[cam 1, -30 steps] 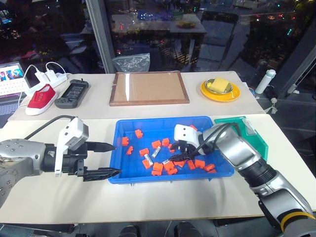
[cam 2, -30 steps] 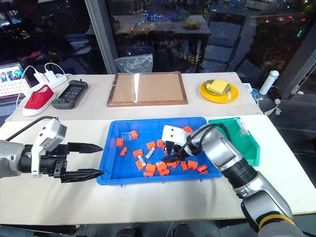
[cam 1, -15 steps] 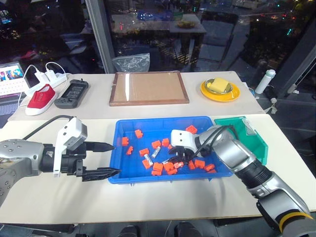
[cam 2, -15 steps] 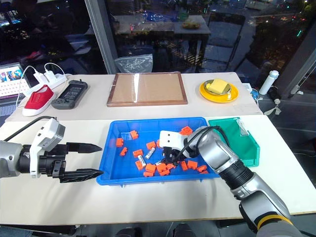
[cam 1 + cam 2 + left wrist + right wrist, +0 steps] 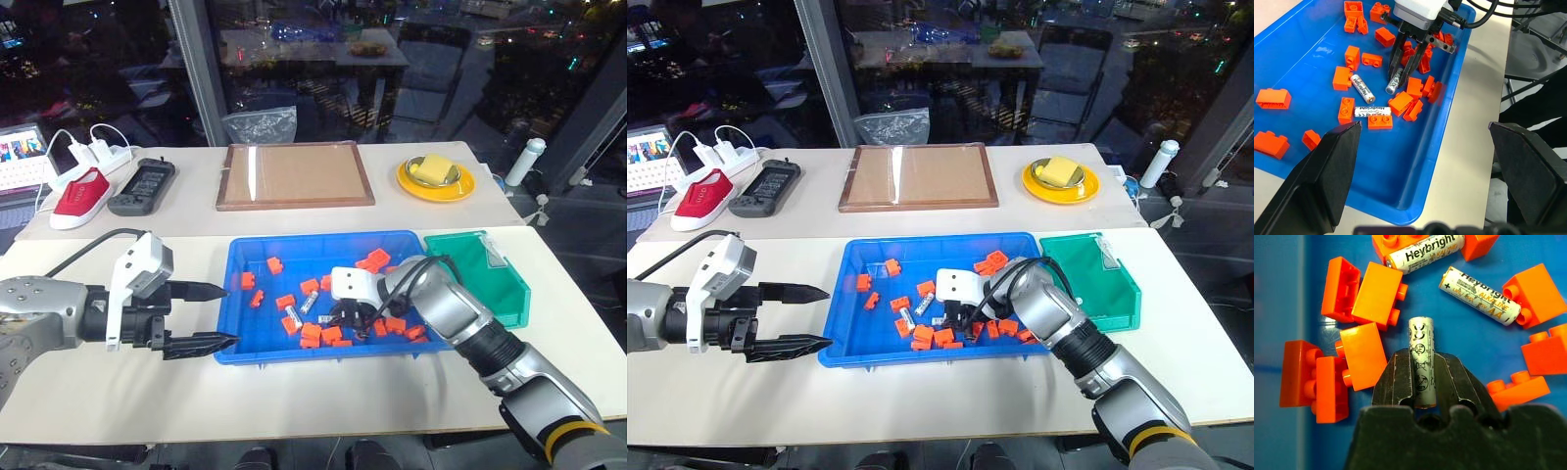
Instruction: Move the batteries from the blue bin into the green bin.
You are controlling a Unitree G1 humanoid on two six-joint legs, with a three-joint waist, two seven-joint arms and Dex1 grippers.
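The blue bin (image 5: 323,238) lies mid-table, holding batteries among several orange blocks (image 5: 312,335). My right gripper (image 5: 1399,78) reaches down into the bin's middle and is shut on one battery (image 5: 1421,360), which lies lengthwise between its fingers. Two more batteries (image 5: 1481,296) (image 5: 1422,253) lie loose just beyond it, also seen in the left wrist view as batteries (image 5: 1362,88) (image 5: 1372,111). The green bin (image 5: 500,289) stands against the blue bin's right end. My left gripper (image 5: 231,314) hovers open just outside the blue bin's left wall, holding nothing.
On the far table stand a wooden-framed brown board (image 5: 294,174), a yellow plate (image 5: 436,179), a black device (image 5: 143,186), a red shoe (image 5: 80,194), a power strip (image 5: 98,152) and a white bottle (image 5: 524,162).
My right gripper has sunk a little among the blocks and closed its fingers on a battery. The left arm has kept still.
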